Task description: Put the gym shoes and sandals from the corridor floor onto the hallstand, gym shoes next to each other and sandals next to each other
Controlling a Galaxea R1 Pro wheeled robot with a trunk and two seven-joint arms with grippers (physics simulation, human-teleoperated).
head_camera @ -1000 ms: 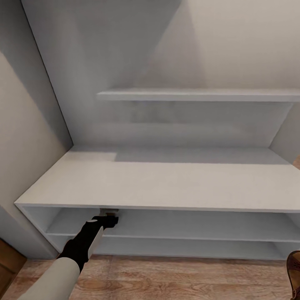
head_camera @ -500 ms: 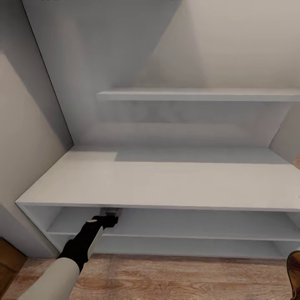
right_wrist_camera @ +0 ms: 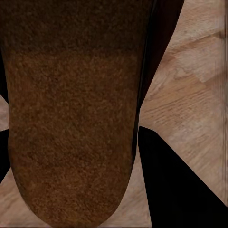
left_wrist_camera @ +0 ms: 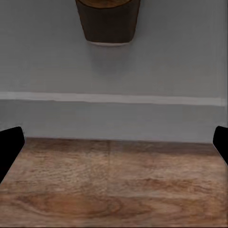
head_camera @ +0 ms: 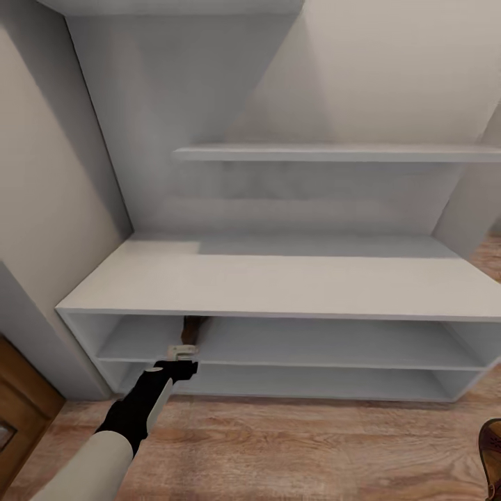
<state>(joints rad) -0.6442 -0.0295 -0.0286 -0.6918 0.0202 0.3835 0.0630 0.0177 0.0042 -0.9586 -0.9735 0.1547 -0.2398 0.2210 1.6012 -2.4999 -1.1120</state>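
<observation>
Since a second ago the whole head view has shifted, so the camera has pulled back: the hallstand [head_camera: 278, 285] now shows more of its two low shelves, and a dark brown sandal [head_camera: 193, 332] has come into sight on the upper low shelf, just beyond the left gripper [head_camera: 182, 352]. The left wrist view shows that gripper's fingers [left_wrist_camera: 10, 145] spread wide and empty, with the same sandal resting on the shelf ahead, one rounded end facing the camera, so its long axis runs front to back into the rack. Which end that is cannot be told.

The right gripper [right_wrist_camera: 135, 133] has its fingers closed on the second sandal [right_wrist_camera: 71, 109], whose brown sole fills that wrist view with a rounded end pointing toward the camera; the plank floor [right_wrist_camera: 190, 95] lies behind it. In the head view this sandal shows at the lower right corner [head_camera: 491, 456].

The risk appears to be in placing it: coming in low, the shoe could catch the shelf edge, slip from the fingers and land on the floor, or it might be set well apart from its partner at the rack's left end.
</observation>
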